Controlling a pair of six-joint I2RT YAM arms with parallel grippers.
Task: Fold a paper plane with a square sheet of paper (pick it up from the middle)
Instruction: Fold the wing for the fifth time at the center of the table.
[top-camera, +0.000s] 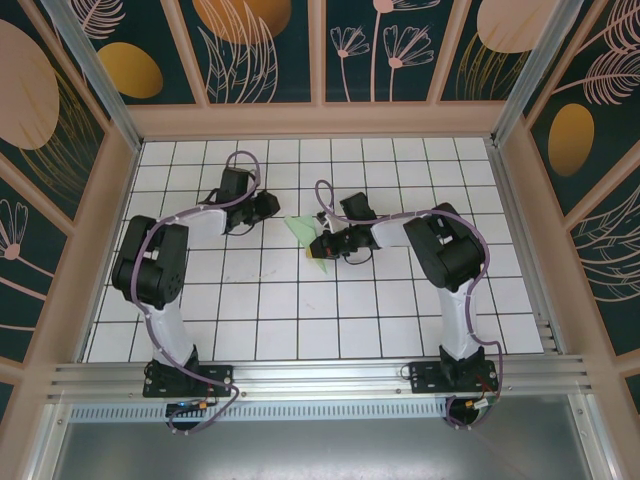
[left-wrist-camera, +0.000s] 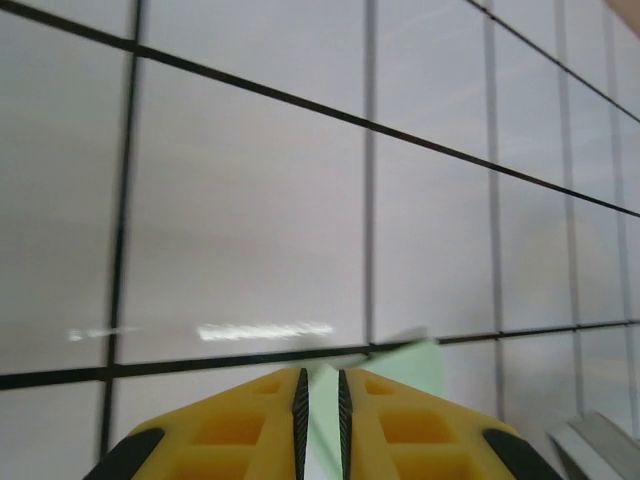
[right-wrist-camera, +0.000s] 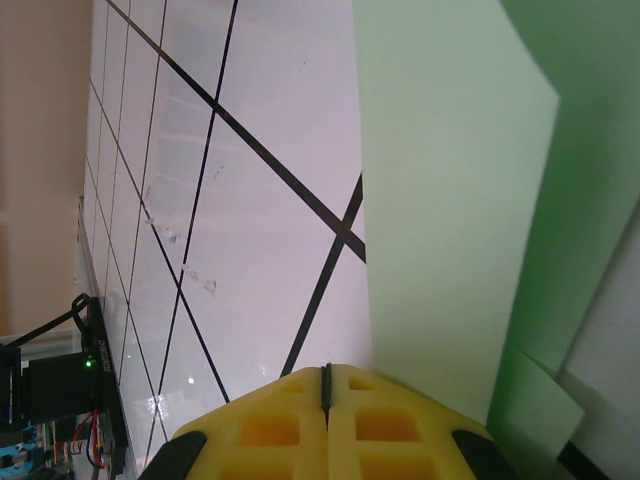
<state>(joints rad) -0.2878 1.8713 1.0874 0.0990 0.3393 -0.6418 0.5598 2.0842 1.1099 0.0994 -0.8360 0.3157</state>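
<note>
The pale mint-green sheet of paper (top-camera: 303, 232) lies partly folded on the white grid table (top-camera: 400, 310), between my two grippers. In the right wrist view the paper (right-wrist-camera: 450, 200) shows overlapping layers, and its straight edge runs down to my right finger. My right gripper (top-camera: 322, 245) (right-wrist-camera: 327, 368) is shut, pads together at the paper's edge, with nothing visible between them. My left gripper (top-camera: 270, 207) (left-wrist-camera: 320, 372) moves above the table just short of the paper's left corner, its jaws a narrow slit apart. A corner of the paper (left-wrist-camera: 410, 365) shows past the right finger and through the slit.
Wooden frame walls with patterned panels (top-camera: 320, 120) close in the table at the back and both sides. An aluminium rail (top-camera: 320, 375) runs along the near edge by the arm bases. Bare tiles lie in front of the paper.
</note>
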